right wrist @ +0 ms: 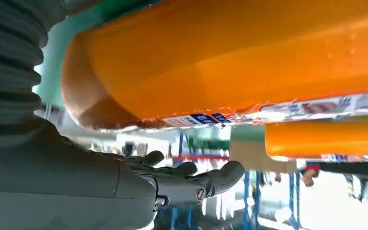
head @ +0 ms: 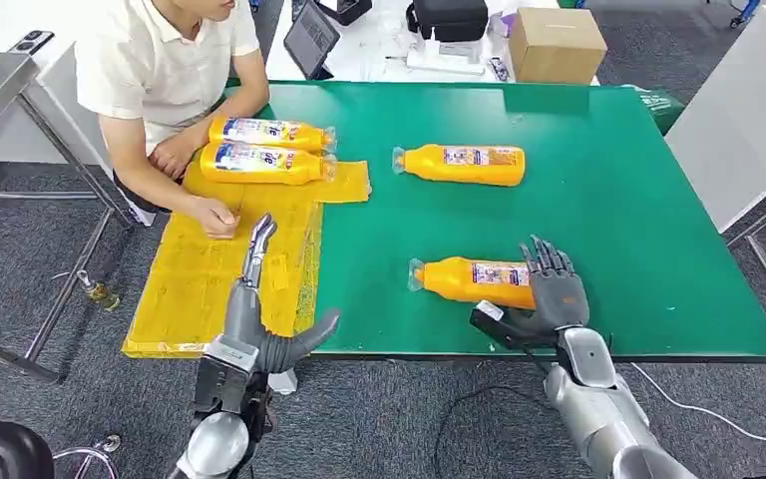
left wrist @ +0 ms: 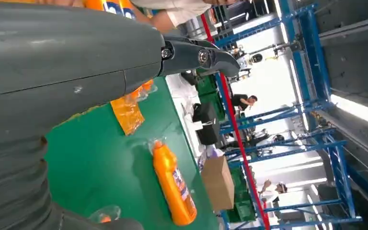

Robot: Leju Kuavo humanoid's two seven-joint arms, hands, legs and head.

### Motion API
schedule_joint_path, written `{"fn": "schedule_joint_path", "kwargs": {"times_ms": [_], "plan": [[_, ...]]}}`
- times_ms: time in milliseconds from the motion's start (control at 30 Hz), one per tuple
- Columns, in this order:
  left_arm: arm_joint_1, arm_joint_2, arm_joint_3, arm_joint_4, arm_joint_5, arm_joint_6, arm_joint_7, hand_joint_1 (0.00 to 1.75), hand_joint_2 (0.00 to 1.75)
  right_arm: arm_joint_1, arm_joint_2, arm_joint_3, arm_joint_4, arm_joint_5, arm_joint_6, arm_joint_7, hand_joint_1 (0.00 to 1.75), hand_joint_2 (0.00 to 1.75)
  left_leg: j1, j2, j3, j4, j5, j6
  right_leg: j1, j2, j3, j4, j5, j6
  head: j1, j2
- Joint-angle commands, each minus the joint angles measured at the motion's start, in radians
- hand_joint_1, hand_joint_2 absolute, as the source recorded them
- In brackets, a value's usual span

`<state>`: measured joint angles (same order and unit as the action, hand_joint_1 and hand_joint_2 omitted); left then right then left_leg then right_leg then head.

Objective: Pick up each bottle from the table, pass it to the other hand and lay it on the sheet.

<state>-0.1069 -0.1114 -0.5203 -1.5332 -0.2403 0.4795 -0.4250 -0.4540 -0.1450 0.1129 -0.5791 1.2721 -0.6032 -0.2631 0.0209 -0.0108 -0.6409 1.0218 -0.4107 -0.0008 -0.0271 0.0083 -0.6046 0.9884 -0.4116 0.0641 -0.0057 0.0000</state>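
The near bottle lies crosswise, its base just beside the right hand, fingers spread and empty; the left hand, also spread, waits over the sheet.

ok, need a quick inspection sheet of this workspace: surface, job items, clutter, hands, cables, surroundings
Surface: green table, yellow sheet draped over its left end.
Job's things: two orange bottles on the sheet; far bottle and near bottle lie on the green.
Clutter: cardboard box, tablet and black bag on the white table behind.
Hands: left hand open above the sheet; right hand open at the near bottle's base, fingers spread, contact unclear.
Cables: black cable and white cable on the floor.
Surroundings: person seated at the sheet, one hand on it; grey carpet.
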Motion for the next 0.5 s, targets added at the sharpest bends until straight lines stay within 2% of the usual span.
{"fn": "schedule_joint_path", "kwargs": {"times_ms": [33, 167, 200, 267, 300, 333, 500], "plan": [[-0.032, 0.034, -0.034, 0.034, 0.023, -0.038, 0.030, 0.00, 1.75, -0.068, -0.046, 0.066, 0.133, -0.120, 0.247, -0.013, 0.00, 1.75, 0.000, 0.000, 0.004, -0.001, 0.000, 0.001, 0.000, -0.001, 0.004, -0.001, 0.000, -0.002, 0.000, 0.000], [-0.033, 0.034, -0.034, 0.034, 0.023, -0.038, 0.030, 0.00, 1.75, -0.069, -0.049, 0.067, 0.133, -0.124, 0.250, -0.016, 0.00, 1.75, 0.001, -0.001, 0.008, -0.001, 0.000, 0.001, 0.002, -0.003, 0.008, -0.002, 0.000, -0.004, 0.000, 0.000], [-0.036, 0.035, -0.037, 0.036, 0.034, -0.051, 0.037, 0.00, 1.75, -0.077, -0.048, 0.072, 0.147, -0.143, 0.303, -0.013, 0.12, 1.75, 0.001, 0.000, 0.009, -0.001, 0.000, 0.001, 0.002, -0.002, 0.008, -0.003, 0.000, -0.003, 0.000, 0.000], [-0.040, 0.035, -0.042, 0.041, 0.066, -0.088, 0.060, 0.00, 1.75, -0.084, -0.059, 0.095, 0.161, -0.161, 0.391, 0.012, 1.48, 1.75, 0.001, 0.000, 0.010, -0.001, 0.000, 0.001, 0.001, -0.002, 0.010, -0.002, 0.000, -0.003, 0.000, 0.000], [-0.042, 0.037, -0.046, 0.043, 0.080, -0.105, 0.068, 0.00, 1.75, -0.085, -0.065, 0.107, 0.163, -0.169, 0.415, 0.013, 1.69, 1.75, 0.000, 0.000, 0.010, -0.001, 0.000, 0.001, 0.001, -0.001, 0.010, -0.002, 0.000, -0.003, 0.000, 0.000], [-0.043, 0.036, -0.047, 0.046, 0.094, -0.119, 0.077, 0.00, 1.75, -0.085, -0.068, 0.110, 0.168, -0.183, 0.439, 0.019, 1.75, 1.75, 0.001, 0.000, 0.010, -0.001, 0.000, 0.001, 0.002, -0.002, 0.010, -0.002, 0.000, -0.004, 0.000, 0.000], [-0.044, 0.035, -0.050, 0.048, 0.123, -0.146, 0.093, 0.00, 1.75, -0.090, -0.079, 0.140, 0.167, -0.192, 0.487, 0.025, 1.75, 1.75, 0.001, -0.001, 0.015, -0.002, 0.000, 0.001, 0.002, -0.003, 0.014, -0.004, 0.001, -0.004, 0.000, 0.000]]}}
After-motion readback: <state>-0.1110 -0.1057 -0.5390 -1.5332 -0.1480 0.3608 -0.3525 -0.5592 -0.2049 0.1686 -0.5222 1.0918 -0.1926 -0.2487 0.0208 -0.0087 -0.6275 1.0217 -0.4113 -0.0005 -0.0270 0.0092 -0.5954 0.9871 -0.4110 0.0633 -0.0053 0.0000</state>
